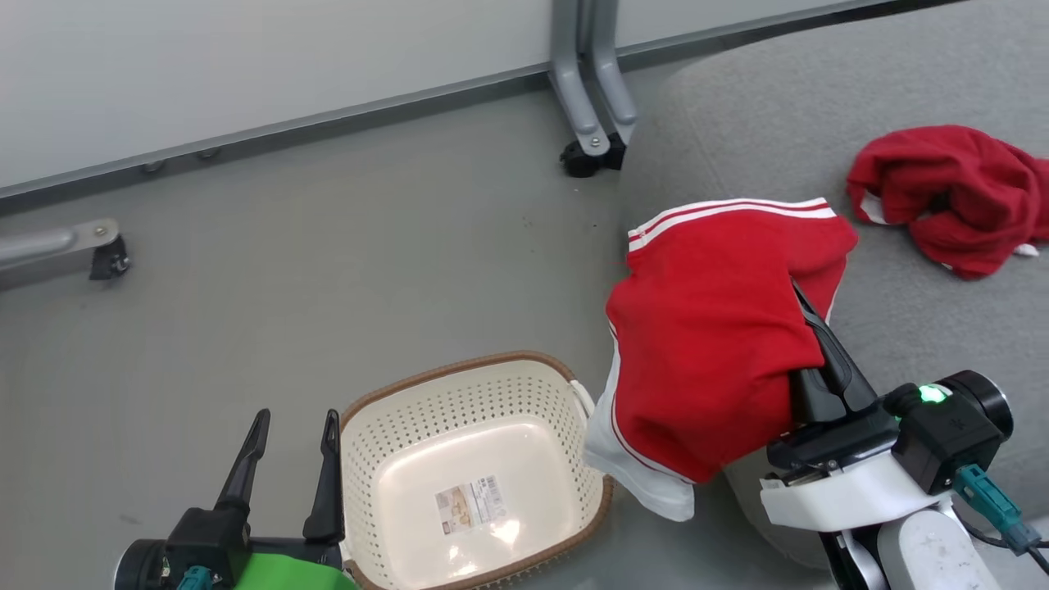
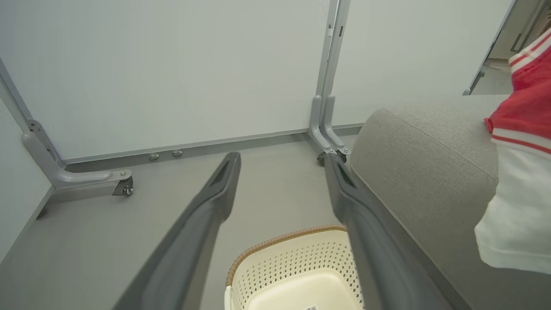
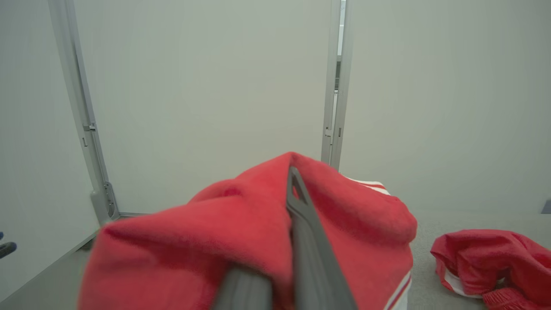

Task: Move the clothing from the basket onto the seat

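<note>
The floor (image 1: 328, 262) is smooth and grey, and pale partition panels (image 1: 246, 65) close the room at the back. The panels stand on grey metal legs with black casters (image 1: 586, 123). One pair of legs is just beside the far corner of the seat.

The seat (image 1: 778, 106) is a big grey woven cushion with a rounded edge. It takes the right side of the head view. The cream basket (image 1: 459, 365) with the brown rim stands on the floor, near the seat's front edge. Its glossy bottom is in plain sight, with a paper label (image 1: 471, 504) stuck in the middle.

The plain red garment (image 1: 951, 192) lies crumpled on the seat, towards the far right, and some white trim shows at its edge.

The right hand (image 3: 294, 176) is closed on the striped garment (image 1: 705, 344). The two dark fingers are pressed together with the red cloth folded over them. This garment hangs in the air, draped over the fingers, above the rounded front edge of the seat. Its white striped band is on the far side, over the cushion. Its white panel hangs down at the near side, close to the basket's right handle. I cannot tell if the cloth touches the cushion.

The left hand (image 1: 297, 418) is open, with its two fingers well apart, and it holds nothing. It hovers just beside the basket's left rim, with the fingers pointing towards the panels.
</note>
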Tool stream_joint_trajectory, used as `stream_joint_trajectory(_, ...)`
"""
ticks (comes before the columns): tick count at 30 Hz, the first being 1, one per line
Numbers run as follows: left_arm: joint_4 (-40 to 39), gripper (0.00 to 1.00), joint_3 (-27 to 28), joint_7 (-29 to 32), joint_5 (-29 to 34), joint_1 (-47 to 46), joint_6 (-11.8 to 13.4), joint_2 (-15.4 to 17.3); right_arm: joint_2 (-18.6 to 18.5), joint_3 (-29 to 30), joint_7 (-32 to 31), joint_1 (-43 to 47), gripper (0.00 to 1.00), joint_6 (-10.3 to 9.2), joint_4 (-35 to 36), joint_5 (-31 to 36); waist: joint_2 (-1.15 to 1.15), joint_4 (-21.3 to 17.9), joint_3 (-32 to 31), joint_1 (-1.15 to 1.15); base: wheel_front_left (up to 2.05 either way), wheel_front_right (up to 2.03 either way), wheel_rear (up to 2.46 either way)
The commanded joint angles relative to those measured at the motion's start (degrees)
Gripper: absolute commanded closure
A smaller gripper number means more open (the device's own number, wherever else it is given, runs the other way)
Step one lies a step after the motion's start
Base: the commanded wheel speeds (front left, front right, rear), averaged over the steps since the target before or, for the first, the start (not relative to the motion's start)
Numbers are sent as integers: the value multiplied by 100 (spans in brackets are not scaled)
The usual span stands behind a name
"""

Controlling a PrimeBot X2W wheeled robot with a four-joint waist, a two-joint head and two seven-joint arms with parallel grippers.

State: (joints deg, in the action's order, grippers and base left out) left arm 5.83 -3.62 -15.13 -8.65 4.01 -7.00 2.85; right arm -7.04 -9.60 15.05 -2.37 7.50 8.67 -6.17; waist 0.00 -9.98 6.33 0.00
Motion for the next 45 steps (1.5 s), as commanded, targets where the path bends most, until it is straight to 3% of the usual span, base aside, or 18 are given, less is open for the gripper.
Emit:
stream_joint_trajectory(1, -22, 0, 23, -1, 84, -96, -16, 10, 25, 25, 19, -42, 100, -2, 39, 30, 0, -555, 183, 0, 0, 0, 0)
stream_joint_trajectory(17, -109, 0, -76, -1, 331, -192, -51, 174, 306, 356, 19, 167, 100, -2, 185, -28, 0, -2083, 495, 0, 0, 0, 0)
stream_joint_trajectory(27, 115, 0, -837, -1, 159, -683, -53, 547, 416, 970, 19, 597, 100, -2, 592, -96, 0, -2229, 777, 0, 0, 0, 0)
stream_joint_trajectory(34, 175, 0, -991, -1, 96, -769, -53, 678, 417, 1059, 19, 656, 100, -2, 652, -286, 0, -2243, 863, 0, 0, 0, 0)
stream_joint_trajectory(45, 14, 0, -928, -1, 179, -820, -53, 945, 365, 1373, 19, -277, 100, -2, 760, -22, 0, -2261, 1336, 0, 0, 0, 0)
